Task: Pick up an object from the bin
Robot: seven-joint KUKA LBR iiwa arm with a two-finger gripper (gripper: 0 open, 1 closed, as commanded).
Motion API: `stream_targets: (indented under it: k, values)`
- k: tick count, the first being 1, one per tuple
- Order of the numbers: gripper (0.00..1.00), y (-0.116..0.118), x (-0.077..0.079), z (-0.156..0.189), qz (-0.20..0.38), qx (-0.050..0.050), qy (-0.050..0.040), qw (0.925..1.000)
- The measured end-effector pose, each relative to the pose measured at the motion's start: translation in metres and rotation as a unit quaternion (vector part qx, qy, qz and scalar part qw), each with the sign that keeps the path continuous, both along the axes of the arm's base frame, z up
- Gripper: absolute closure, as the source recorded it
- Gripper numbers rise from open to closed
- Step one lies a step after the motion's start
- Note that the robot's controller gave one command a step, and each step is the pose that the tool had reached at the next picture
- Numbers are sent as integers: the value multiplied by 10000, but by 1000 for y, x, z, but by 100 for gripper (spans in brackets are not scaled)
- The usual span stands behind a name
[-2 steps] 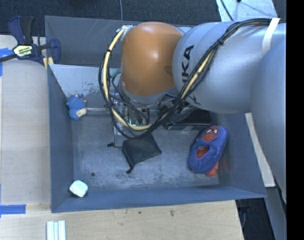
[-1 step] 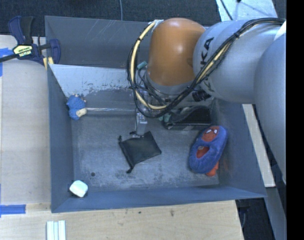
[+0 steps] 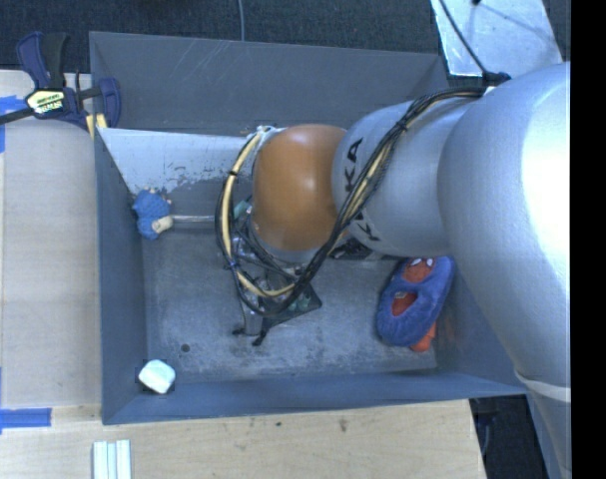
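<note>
While the silver arm (image 3: 452, 178) reaches in over the grey metal bin (image 3: 283, 73), the pick looks to be at its approach and no further. Nothing can be seen in the hand (image 3: 266, 319), which sits low over a bare patch of floor near the middle of the bin. The orange wrist cover (image 3: 293, 188) and a loop of cables (image 3: 245, 267) hang directly above the hand and hide most of it, so it cannot be told whether it is released or clenched.

The largest of the loose things is a soft blue piece (image 3: 414, 302) with orange patches. It lies on the arm's side of the hand, near it but apart, tucked partly under the arm. A crumpled blue thing (image 3: 150, 215) with a pale tip lies well apart from the hand on the side away from the arm, up by the back wall. The smallest, a white block (image 3: 156, 375), rests in the front corner, also on that side and well clear of the hand.

All three appear to rest on the bin's floor, so by the look of it nothing has been lifted. Settling on one, closing on it and raising it out are all left to do, and the soft blue piece is the nearest candidate.
</note>
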State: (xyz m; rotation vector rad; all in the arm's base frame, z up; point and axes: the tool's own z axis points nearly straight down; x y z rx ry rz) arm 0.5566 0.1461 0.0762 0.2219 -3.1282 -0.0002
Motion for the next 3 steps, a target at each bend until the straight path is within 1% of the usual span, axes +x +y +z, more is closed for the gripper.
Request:
stream_targets:
  k: [1, 2, 3]
  values:
    - [0, -48, -5, 75, 494, -3, -75, 9988]
    - [0, -70, 35, -8, 1518, 9, -41, 9884]
    - [100, -69, 37, -5, 1510, 13, -62, 9885]
